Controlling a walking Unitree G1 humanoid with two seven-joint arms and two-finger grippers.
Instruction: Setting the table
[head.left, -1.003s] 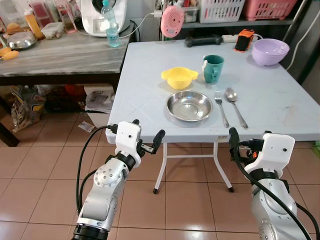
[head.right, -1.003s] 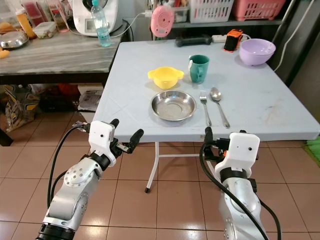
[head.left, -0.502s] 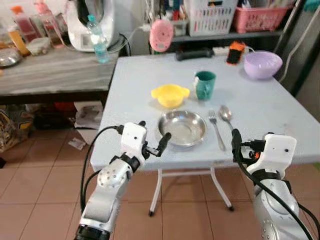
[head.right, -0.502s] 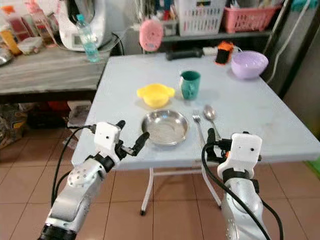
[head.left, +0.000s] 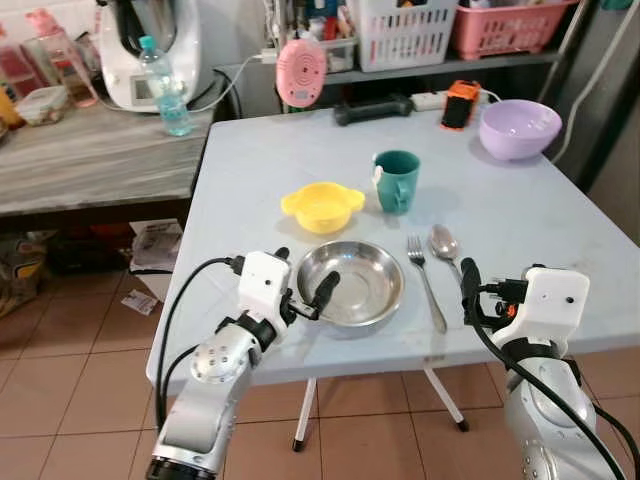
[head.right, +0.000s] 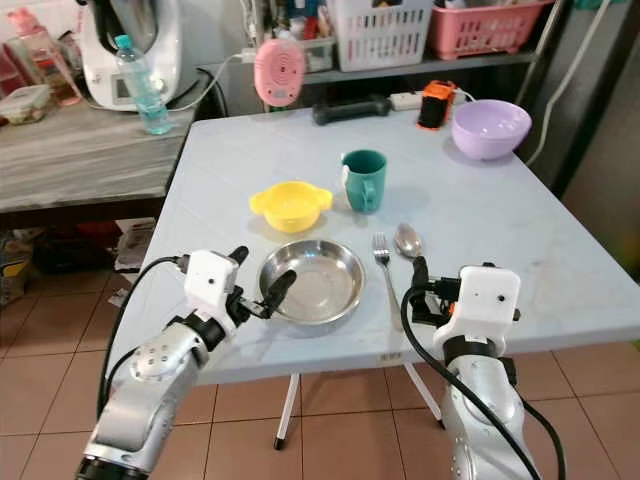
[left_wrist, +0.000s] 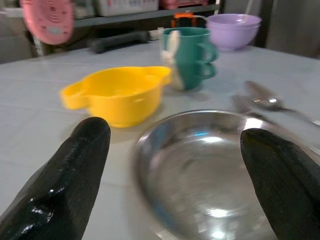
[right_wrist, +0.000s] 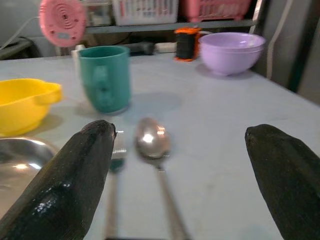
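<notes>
A steel plate (head.left: 352, 286) lies near the front of the pale table (head.left: 250, 180). Behind it stand a yellow bowl (head.left: 322, 206) and a green mug (head.left: 396, 181). A fork (head.left: 427, 283) and a spoon (head.left: 447, 246) lie to the plate's right. My left gripper (head.left: 306, 270) hovers open over the plate's left rim, and the left wrist view shows the plate (left_wrist: 210, 175) between its fingers. My right gripper (right_wrist: 181, 131) is open over the table's front edge, pointing at the fork (right_wrist: 114, 200) and spoon (right_wrist: 150, 142).
A purple bowl (head.left: 519, 128), an orange device (head.left: 460, 104), a black bar (head.left: 372, 110) and a pink round object (head.left: 301, 72) sit along the table's far edge. A wooden counter (head.left: 90, 160) with a water bottle (head.left: 160, 88) adjoins on the left. Tiled floor (head.left: 70, 350) lies below.
The camera has come closer to the table. Both grippers, earlier in front of the table edge, are now over it; the left one reaches the plate's rim.
</notes>
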